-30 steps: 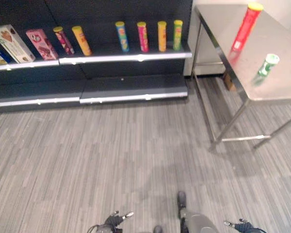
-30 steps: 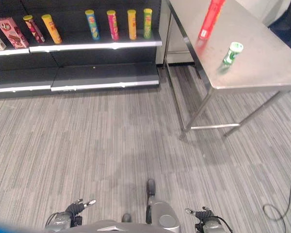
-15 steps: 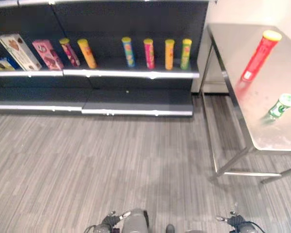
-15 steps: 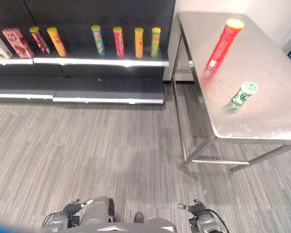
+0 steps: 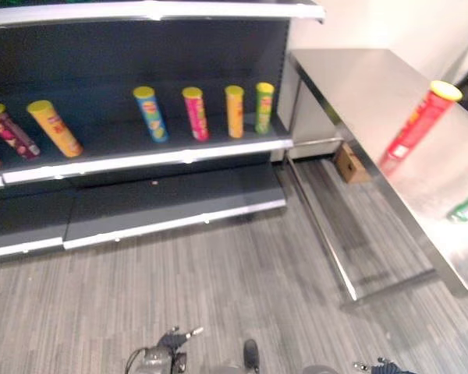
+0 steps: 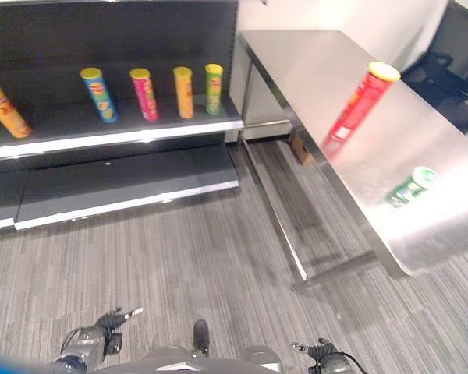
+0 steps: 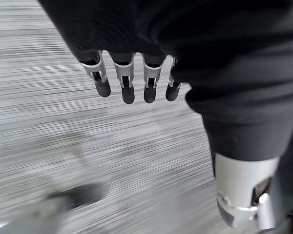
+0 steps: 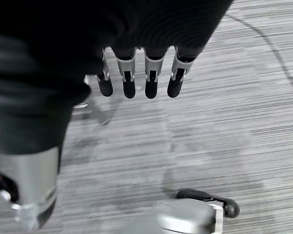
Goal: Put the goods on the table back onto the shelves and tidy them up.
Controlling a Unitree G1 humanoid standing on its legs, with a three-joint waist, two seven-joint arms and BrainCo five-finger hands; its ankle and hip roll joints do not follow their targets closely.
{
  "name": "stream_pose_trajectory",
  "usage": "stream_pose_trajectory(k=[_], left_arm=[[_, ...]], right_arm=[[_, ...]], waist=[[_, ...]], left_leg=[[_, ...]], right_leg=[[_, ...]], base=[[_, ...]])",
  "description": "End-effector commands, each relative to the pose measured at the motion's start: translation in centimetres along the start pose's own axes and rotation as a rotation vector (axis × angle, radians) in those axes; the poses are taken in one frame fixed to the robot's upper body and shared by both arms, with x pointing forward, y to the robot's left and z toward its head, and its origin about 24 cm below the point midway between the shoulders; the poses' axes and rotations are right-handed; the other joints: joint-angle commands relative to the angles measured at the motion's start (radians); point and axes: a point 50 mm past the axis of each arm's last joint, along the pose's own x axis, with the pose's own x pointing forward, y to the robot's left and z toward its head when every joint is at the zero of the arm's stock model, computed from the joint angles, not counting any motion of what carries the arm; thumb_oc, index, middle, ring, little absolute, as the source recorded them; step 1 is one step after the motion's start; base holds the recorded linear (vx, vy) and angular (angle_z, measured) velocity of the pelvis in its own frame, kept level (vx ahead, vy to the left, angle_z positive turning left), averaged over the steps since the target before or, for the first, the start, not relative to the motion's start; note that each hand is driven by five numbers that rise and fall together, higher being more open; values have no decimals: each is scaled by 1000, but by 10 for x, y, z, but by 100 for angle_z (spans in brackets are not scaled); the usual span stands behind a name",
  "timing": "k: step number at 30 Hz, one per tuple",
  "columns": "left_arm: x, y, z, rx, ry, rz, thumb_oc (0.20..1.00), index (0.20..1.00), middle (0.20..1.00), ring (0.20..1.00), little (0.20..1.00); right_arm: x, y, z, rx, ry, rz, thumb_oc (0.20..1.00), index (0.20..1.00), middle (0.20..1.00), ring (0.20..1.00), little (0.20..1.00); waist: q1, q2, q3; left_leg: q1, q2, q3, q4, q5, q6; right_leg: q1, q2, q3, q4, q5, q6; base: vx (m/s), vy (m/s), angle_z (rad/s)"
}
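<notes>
- Right eye view: a tall red cylindrical can with a yellow lid (image 6: 357, 103) is seen upright on the steel table (image 6: 312, 62); a small green can (image 6: 411, 187) is seen beside it.
- The left hand (image 7: 129, 80) and right hand (image 8: 139, 78) are held low with fingers relaxed, grasping nothing.

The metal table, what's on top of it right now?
On the metal table stand a tall red tube with a yellow lid and a small green can. Its far right side is out of frame.

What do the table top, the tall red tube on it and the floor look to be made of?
The silver table top looks like brushed metal, probably stainless steel: it carries a soft red reflection of the tube. The tall red tube with a yellow lid seems printed cardboard with a plastic cap, though that is a guess. The grey striped floor looks like matt carpet or vinyl; I cannot tell which.
</notes>
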Motion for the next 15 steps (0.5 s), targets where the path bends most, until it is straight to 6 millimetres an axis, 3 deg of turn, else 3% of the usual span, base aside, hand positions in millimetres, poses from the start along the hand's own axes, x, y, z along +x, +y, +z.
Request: stream_pose_trajectory(k=[1,3,5,10,15], left_arm=[[-6,2,-27,27,47,12,1000,1000,1000,1000,1000],[-5,1,-22,37,36,13,1000,1000,1000,1000,1000],[-4,-2,-18,80,23,6,1000,1000,1000,1000,1000],[-5,-4,-24,77,36,6,1000,1000,1000,1000,1000],[-6,-7,-29,76,48,-3,1000,1000,1000,1000,1000]], right_arm=[[3,-21,13,10,-22,-62,1000,1000,1000,1000,1000],[3,-26,9,54,-2,-91,1000,1000,1000,1000,1000],[2,-30,0,139,26,-107,1000,1000,1000,1000,1000],[0,-39,-16,170,82,-141,1000,1000,1000,1000,1000],[0,-47,-16,180,73,-162,1000,1000,1000,1000,1000]], waist=[[9,29,38],[5,45,44],[-24,32,63],[-21,20,29],[-19,16,10]], left_leg=[[8,115,-11,-8,-83,-127],[22,133,-4,-8,-100,-139],[39,130,-6,-8,-108,-146],[61,132,-13,-8,-123,-156],[77,151,-23,-8,-132,-177]], right_leg=[[180,-12,-53,-444,237,-14],[175,20,-82,-664,178,-29],[185,70,46,-927,262,9],[260,65,32,-1015,281,-1],[314,76,-5,-1060,269,-14]], base=[[214,158,14],[220,92,46],[184,-45,-56],[157,-103,41],[121,-148,4]])
